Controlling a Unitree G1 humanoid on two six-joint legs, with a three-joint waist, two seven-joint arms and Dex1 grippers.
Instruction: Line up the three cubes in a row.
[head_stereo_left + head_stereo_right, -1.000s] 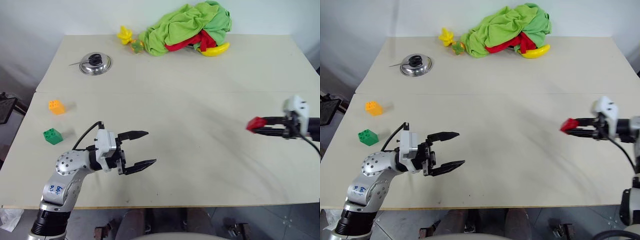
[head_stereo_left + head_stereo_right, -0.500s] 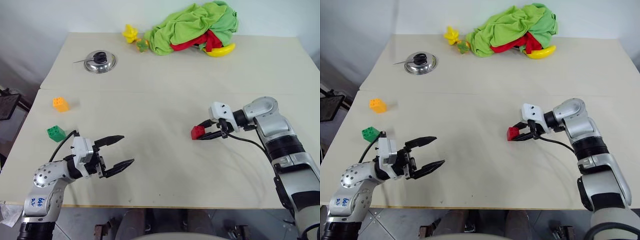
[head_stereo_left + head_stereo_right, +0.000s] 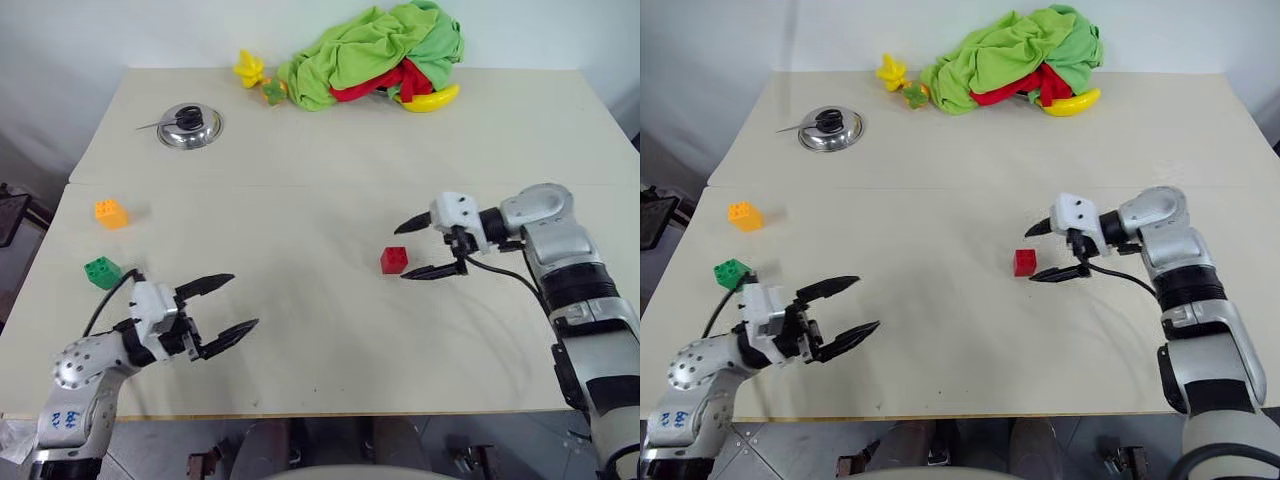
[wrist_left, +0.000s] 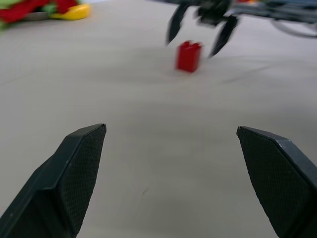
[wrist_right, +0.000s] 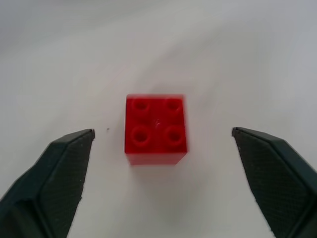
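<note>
Now red cube [image 3: 393, 259] sits free mid-tabletop [image 3: 330, 150] between right gripper's [image 3: 419, 249] spread fingers, left gripper [image 3: 224, 307] also spread near front-left corner, green cube [image 3: 102, 271] and orange cube [image 3: 110, 213] by left edge.

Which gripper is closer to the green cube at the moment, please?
Left. The left gripper hovers just beside the green cube; the right gripper is across the table by the red cube.

Cubes: one [image 3: 394, 260] mid-table [image 3: 320, 150], two [image 3: 111, 213] [image 3: 102, 271] near left edge.
Lid [image 3: 190, 126]: far left.
Cloth pile [image 3: 370, 50]: far edge.
</note>
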